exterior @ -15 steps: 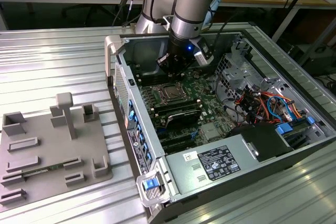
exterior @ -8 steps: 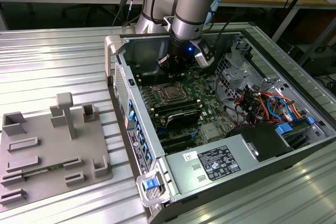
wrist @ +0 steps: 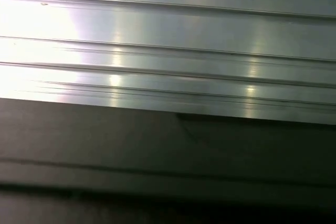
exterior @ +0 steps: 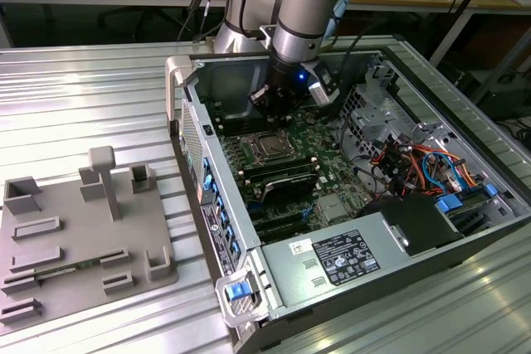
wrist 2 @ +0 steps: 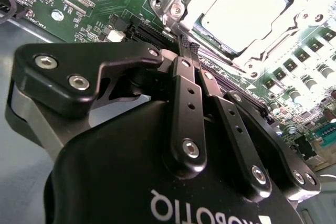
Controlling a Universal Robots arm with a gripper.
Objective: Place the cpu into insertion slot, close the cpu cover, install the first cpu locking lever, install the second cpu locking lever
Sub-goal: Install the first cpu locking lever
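In the second wrist view we see the black end effector (wrist 2: 189, 51) with its fingers (wrist 2: 188, 114) pressed together, holding nothing, tips just beside the square silver sheet-metal cpu cover (wrist 2: 181, 3). The cover lies flat over the small silver-topped cpu (wrist 2: 244, 3), which sits in the insertion slot. In the exterior view, we see the end effector (exterior: 270, 104) inside the open grey computer case (exterior: 249, 230) on the ribbed metal tabletop (exterior: 83, 97), just beyond the cpu (exterior: 270, 145).
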